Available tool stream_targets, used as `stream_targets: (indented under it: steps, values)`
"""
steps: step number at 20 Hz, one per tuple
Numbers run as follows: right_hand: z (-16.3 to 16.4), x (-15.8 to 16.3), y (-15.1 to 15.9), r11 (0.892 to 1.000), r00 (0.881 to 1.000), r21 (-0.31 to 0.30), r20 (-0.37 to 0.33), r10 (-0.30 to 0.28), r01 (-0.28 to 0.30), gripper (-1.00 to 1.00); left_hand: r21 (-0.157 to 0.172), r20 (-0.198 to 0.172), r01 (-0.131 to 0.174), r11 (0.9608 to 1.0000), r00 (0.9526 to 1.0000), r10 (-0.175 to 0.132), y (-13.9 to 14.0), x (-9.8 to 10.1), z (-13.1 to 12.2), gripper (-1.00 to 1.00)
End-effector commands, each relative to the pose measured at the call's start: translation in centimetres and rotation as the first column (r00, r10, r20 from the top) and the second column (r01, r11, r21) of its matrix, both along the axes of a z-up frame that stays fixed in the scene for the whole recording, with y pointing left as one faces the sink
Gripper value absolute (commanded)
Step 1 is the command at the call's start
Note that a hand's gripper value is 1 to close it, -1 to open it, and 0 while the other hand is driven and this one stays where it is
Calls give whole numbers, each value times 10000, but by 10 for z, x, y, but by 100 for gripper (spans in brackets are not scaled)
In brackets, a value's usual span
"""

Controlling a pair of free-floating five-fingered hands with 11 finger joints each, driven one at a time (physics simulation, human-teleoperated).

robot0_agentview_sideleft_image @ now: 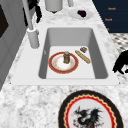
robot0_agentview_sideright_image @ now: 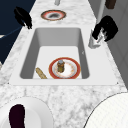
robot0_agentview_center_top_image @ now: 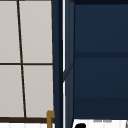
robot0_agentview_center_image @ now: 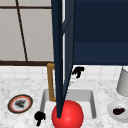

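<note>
My left hand [robot0_agentview_center_image: 39, 117] hangs by the sink's front left corner with its fingers relaxed and pointing down, holding nothing; it also appears as the hand [robot0_agentview_sideleft_image: 122, 62] in the left side view and the hand [robot0_agentview_sideright_image: 23, 16] in the right side view. My right hand [robot0_agentview_center_image: 78, 71] hovers at the back of the sink [robot0_agentview_center_image: 93, 105], its spread fingers beside the white faucet [robot0_agentview_sideright_image: 93, 42]. Seen from the right side, this hand [robot0_agentview_sideright_image: 106, 27] is in front of the faucet. In the basin lies a red-rimmed plate [robot0_agentview_sideright_image: 72, 71] with a small jar [robot0_agentview_sideright_image: 60, 65] upright on it, and a breadstick [robot0_agentview_sideright_image: 41, 73] beside it.
A dark blue cabinet door [robot0_agentview_center_image: 59, 57] stands open over the sink. A red ball [robot0_agentview_center_image: 68, 115] shows partly behind its lower end. A dragon-patterned plate [robot0_agentview_center_image: 20, 103] lies on the left counter. A bowl [robot0_agentview_center_image: 111, 110] with a dark item and a grey canister [robot0_agentview_center_image: 123, 82] stand at the right.
</note>
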State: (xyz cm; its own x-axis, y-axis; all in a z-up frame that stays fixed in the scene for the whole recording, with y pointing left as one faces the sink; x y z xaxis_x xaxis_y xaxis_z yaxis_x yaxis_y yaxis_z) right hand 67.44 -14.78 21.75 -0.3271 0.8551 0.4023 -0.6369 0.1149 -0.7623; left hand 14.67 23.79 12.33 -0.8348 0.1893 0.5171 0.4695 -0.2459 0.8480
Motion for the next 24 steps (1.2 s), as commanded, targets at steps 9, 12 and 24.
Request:
stream_targets:
  steps: [9,12,24]
  values:
    - [-18,3,-37,9976,9963,230,-560,660,-648,-100,0,0,0,10000,10000,0,0,0,0,0]
    - [-37,26,-30,9982,9947,257,-853,567,-547,-100,0,0,0,10000,10000,0,0,0,0,0]
    - [-83,67,-24,9970,9771,209,-1982,776,-749,100,0,0,0,10000,10000,0,0,0,0,0]
